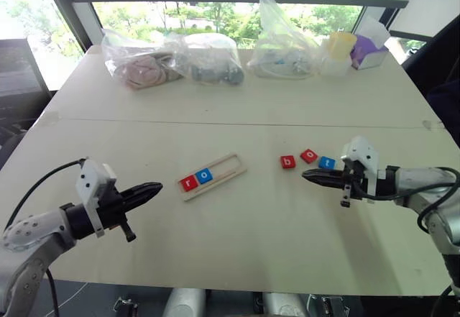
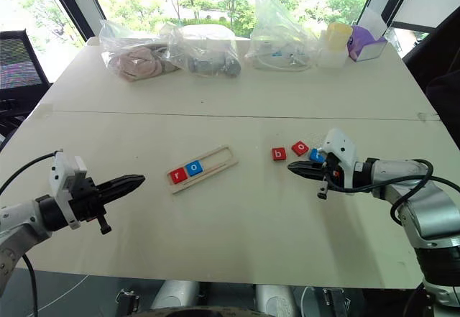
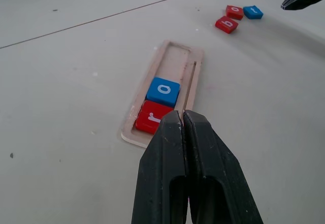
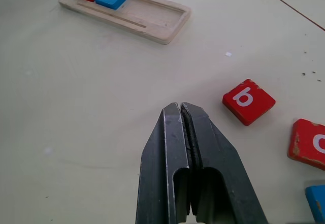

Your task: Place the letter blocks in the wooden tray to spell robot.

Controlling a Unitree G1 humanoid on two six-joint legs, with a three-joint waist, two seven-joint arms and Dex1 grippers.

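Right claw [image 4: 181,106] near red b block [image 4: 248,101]

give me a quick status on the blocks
Both hands shut, empty: left hand, right hand. Tray holds r, o. Blocks b, o, t loose. Nothing blocking.

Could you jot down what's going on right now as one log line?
wooden tray: r, o placed | b, o, t loose on table | left gripper, right gripper: shut, empty

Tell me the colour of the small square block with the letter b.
Red block, white letter; clearest in the right wrist view.
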